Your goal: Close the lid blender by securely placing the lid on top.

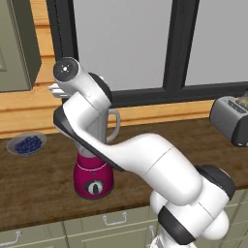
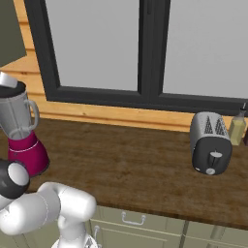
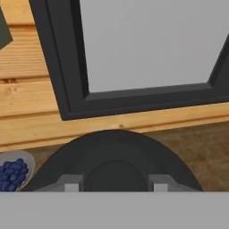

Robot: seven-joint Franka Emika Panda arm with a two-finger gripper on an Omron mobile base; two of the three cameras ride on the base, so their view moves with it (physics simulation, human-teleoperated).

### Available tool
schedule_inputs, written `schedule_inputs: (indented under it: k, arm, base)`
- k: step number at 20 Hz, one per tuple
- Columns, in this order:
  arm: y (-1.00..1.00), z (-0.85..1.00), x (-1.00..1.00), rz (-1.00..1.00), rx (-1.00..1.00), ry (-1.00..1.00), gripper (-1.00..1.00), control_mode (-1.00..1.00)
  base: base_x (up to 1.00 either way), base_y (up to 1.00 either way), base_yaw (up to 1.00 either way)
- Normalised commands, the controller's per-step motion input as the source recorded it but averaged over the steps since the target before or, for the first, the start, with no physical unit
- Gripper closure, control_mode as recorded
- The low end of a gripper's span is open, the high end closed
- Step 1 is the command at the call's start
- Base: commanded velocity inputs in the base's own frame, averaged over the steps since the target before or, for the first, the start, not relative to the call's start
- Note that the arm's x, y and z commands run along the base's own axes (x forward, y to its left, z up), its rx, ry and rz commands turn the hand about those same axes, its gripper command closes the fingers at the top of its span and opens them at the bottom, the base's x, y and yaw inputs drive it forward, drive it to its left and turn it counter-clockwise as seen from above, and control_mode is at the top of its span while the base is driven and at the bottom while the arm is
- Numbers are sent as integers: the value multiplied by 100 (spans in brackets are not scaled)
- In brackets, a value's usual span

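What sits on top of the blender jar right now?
The dark lid rests on the blender, end effector shut on its knob. Whether it is fully seated is hidden.

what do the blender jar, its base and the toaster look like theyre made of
Blender jar: clear grey, see-through, so likely glass or plastic; which one is not clear. Its base: glossy magenta with soft highlights, probably plastic. Toaster: silver-grey sheen on the body suggesting brushed metal, with dark ends that look like plastic. It is a rendered scene, so these are guesses.

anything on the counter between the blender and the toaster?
No, bare wood. In the right base view the counter runs clear from the blender to the toaster; a bottle stands beyond the toaster.
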Motion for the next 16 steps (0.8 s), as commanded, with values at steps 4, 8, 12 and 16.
schedule_inputs:
  k: [4, 8, 12, 16]
  arm:
    - [0, -6, -32, 0, 0, 0, 100, -100]
    - [4, 0, -26, 0, 0, 0, 100, -100]
    - [1, 0, -13, 0, 0, 4, 100, -100]
    - [0, 0, -13, 0, 0, 12, 100, -100]
  base:
    - [0, 0, 0]
    - [0, 0, 0]
    - [0, 0, 0]
    - [0, 0, 0]
